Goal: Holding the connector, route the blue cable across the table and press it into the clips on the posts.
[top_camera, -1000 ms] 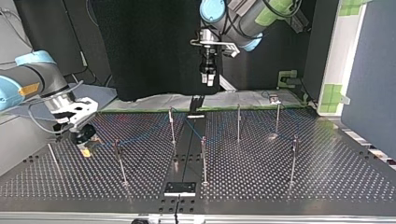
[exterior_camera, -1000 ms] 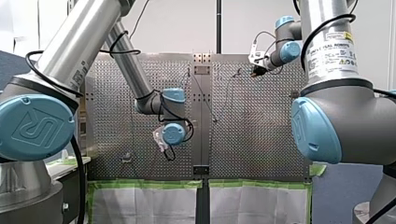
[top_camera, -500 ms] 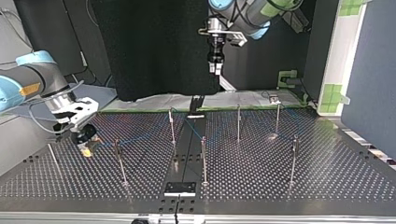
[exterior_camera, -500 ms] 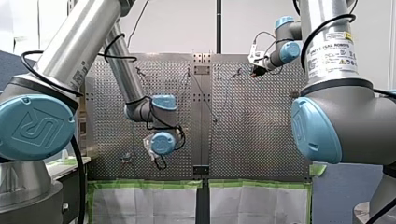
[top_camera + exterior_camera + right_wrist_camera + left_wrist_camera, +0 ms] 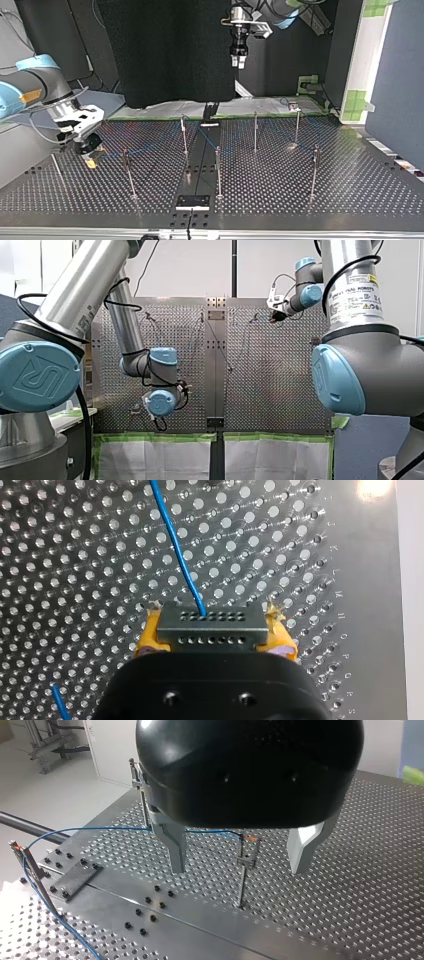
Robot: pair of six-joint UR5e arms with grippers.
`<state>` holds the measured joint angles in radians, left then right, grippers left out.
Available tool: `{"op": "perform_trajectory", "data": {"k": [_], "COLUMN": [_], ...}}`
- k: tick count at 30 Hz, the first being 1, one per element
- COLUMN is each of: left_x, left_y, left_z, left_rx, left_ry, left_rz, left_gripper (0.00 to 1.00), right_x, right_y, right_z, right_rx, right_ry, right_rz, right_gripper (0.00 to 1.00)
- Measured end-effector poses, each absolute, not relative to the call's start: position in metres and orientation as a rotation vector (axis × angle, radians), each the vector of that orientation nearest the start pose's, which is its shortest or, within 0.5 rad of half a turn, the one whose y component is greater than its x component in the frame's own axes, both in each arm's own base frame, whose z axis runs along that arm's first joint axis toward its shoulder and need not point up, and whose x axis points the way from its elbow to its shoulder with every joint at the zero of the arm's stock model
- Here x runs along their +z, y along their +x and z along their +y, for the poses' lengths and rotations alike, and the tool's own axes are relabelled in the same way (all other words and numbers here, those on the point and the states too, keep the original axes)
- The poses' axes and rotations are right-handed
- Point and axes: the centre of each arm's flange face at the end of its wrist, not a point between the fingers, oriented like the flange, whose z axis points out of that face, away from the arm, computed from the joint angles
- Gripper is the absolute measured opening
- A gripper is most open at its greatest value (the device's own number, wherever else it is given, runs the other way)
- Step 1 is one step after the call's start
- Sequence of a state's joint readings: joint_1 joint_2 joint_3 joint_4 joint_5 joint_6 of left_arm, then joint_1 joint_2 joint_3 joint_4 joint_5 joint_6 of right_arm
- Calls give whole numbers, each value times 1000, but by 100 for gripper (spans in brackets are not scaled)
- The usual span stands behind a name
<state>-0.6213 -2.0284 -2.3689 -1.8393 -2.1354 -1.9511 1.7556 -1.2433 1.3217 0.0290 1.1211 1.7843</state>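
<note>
- Between the yellow pads (image 5: 148, 639) of the right gripper (image 5: 212, 624) a connector (image 5: 212, 631) is gripped: a dark grey rectangular block with two rows of small holes across its face, the jaws closed only as far as its width.
- From one hole in the connector's upper row the blue cable (image 5: 178, 547) is seen to leave, thin and bright, and is carried away over the perforated table (image 5: 350, 192).
- At the top view's left, gripper and connector are held low over the table, just beside a post (image 5: 128, 175).
- Across the table the cable is strung between the tops of the posts; in the left wrist view it is traced from one post, past another, to the clip (image 5: 248, 840) on a third.
- High above the table, at the top view's upper middle, the left gripper (image 5: 238, 870) is held, its metal fingers (image 5: 175, 851) spread wide with nothing between them.
</note>
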Motion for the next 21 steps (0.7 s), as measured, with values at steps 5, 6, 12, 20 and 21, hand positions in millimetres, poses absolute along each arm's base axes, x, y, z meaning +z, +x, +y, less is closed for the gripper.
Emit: {"op": "perform_trajectory", "data": {"k": [5,6,12,20,21], "left_x": [67,65,62,61,61], "left_y": [262,259,251,250,250], "left_z": [-286,-284,-278,-278,-278], "left_rx": [-344,-340,-328,-328,-328], "left_ry": [-254,-252,-246,-245,-245], "left_rz": [1560,1567,1586,1588,1588], "left_gripper": [100,100,100,100,100], "right_x": [426,426,426,426,426], "right_y": [284,284,283,283,283], "right_z": [-564,-564,-564,-564,-564], "right_rx": [-2336,-2336,-2336,-2336,-2336], "right_ry": [-2254,-2254,-2254,-2254,-2254], "right_rz": [1536,1537,1538,1538,1538], "right_gripper": [0,0,0,0,0]}}
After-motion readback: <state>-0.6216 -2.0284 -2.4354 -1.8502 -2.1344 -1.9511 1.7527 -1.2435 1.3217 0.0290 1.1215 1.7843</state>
